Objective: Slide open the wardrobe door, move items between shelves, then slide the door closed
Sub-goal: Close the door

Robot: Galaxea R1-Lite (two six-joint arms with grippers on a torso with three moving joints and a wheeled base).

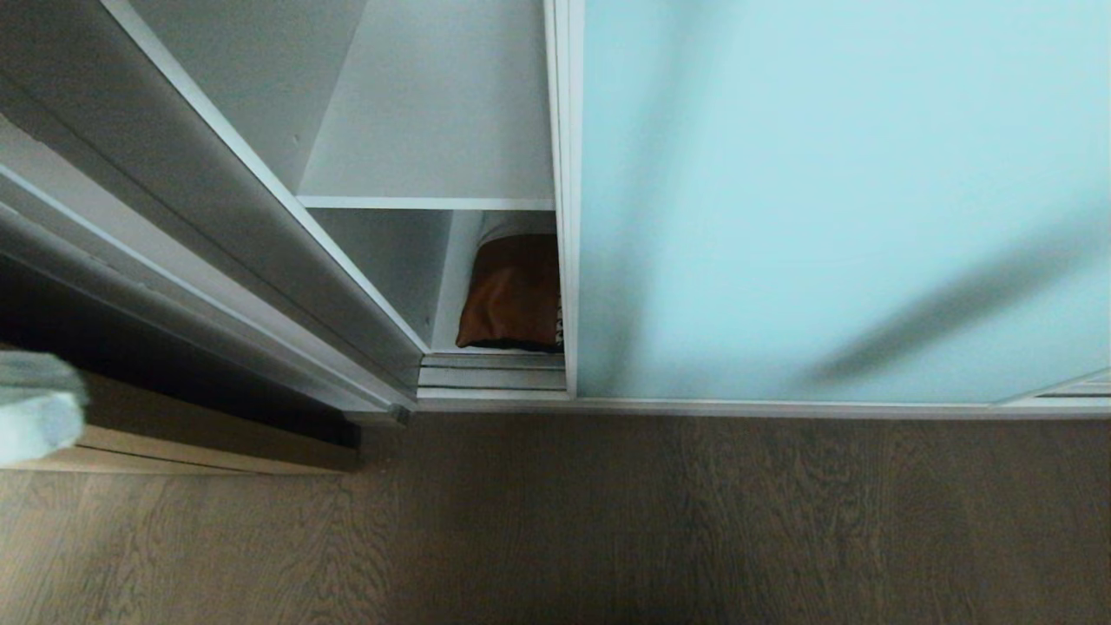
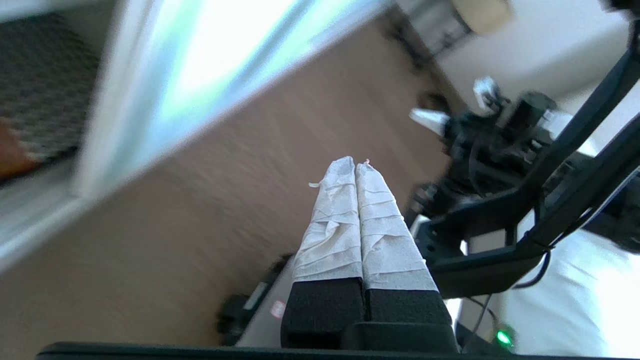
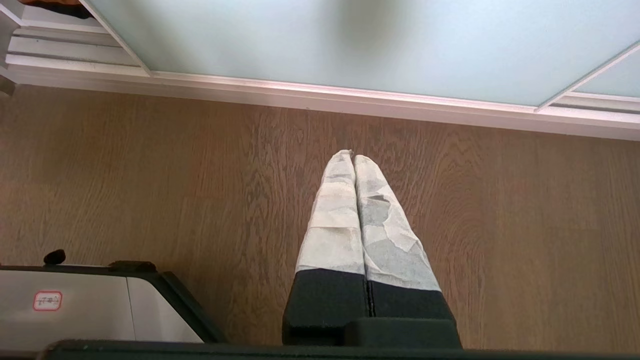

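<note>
The sliding wardrobe door (image 1: 833, 200), frosted pale aqua glass in a thin silver frame, covers the wardrobe's middle and right; a gap stays uncovered at its left edge. In that gap a white shelf (image 1: 434, 130) shows, and below it a rust-brown cushion (image 1: 512, 295) stands on the bottom board, partly hidden behind the door frame. My left gripper (image 1: 39, 404) is a blur at the far left edge, well left of the gap. In the left wrist view that gripper (image 2: 355, 162) is shut and empty above the floor, with the door (image 2: 200, 65) and cushion (image 2: 45, 95) off to one side. My right gripper (image 3: 353, 156) hangs shut and empty over the floor before the door (image 3: 350, 45).
A wood-grain floor (image 1: 608, 521) runs along the wardrobe front. The door's floor track (image 1: 490, 373) lies at the foot of the gap. A grey side panel (image 1: 217, 217) and a light wooden board (image 1: 200, 434) stand at the left. My base (image 3: 75, 300) shows beside the right gripper.
</note>
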